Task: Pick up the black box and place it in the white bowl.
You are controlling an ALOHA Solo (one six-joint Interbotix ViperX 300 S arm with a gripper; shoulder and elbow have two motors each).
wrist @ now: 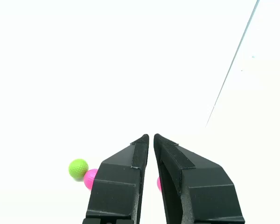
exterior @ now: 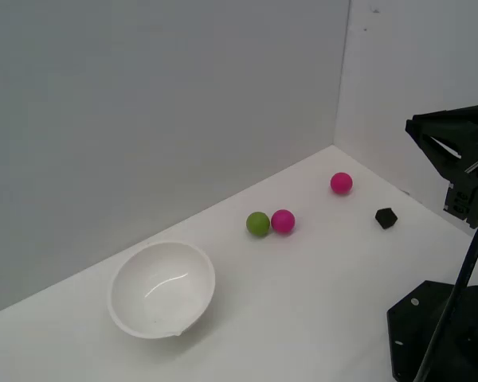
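Note:
The black box [exterior: 385, 217] is a tiny dark cube on the white table, towards the exterior view's right. The white bowl [exterior: 162, 289] stands at the exterior view's left, tipped a little, its hollow empty. My gripper [exterior: 412, 125] hangs in the air at the right edge, above and to the right of the box and apart from it. In the wrist view my gripper [wrist: 151, 136] has its fingertips almost touching, with nothing between them. The box and the bowl are out of the wrist view.
A green ball [exterior: 258, 224] and a magenta ball [exterior: 283, 220] touch each other mid-table; both show in the wrist view [wrist: 78, 168] [wrist: 89, 178]. A second magenta ball [exterior: 341, 183] lies near the back corner. The black robot base [exterior: 438, 334] stands at the lower right. Grey walls close the back.

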